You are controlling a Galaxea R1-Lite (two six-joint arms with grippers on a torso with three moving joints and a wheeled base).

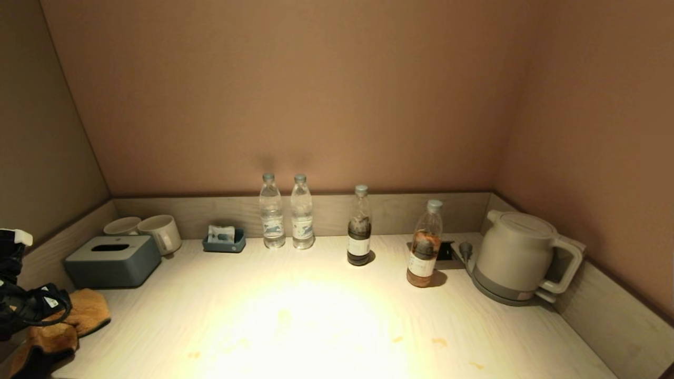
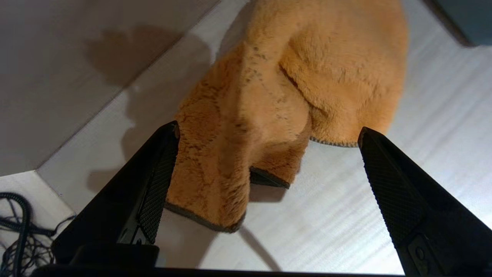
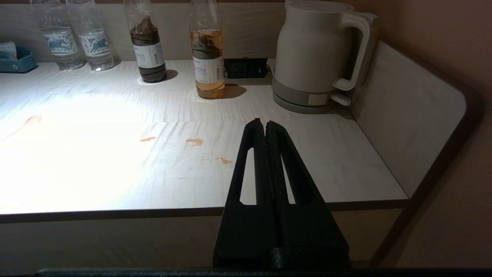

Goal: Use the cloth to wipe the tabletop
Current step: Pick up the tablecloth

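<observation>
Head view: the left arm enters at the lower-left edge, cut off by the frame, with its pincer partly in view above the cloth. The cloth (image 1: 68, 321) lies crumpled at the near-left corner of the surface (image 1: 316, 316), partly covered by that arm and cropped by the lower border; it sits just in front of the grey-blue tissue box (image 1: 113, 260).

Left wrist view: the left pincer (image 2: 269, 134) stands with its fingers spread wide apart above the surface. Both fingers are clear of the cloth (image 2: 292, 88). The cloth is bunched into folds with dark edging showing along its lower hem. The fingers do not rest on the surface.

Right wrist view: the right pincer (image 3: 266, 125) has its fingers pressed together, holding nothing, off the near edge of the surface (image 3: 346, 173) at the right side. It does not appear in the head view.

Orange stains (image 3: 194, 141) dot the near middle of the surface, in open room. The back rim is lined by two cups (image 1: 152, 231), a small tray (image 1: 225, 243), four bottles (image 1: 360, 226) and a kettle (image 1: 518, 258) in the far-right corner. A raised rim bounds the back and both sides; the near edge is open.
</observation>
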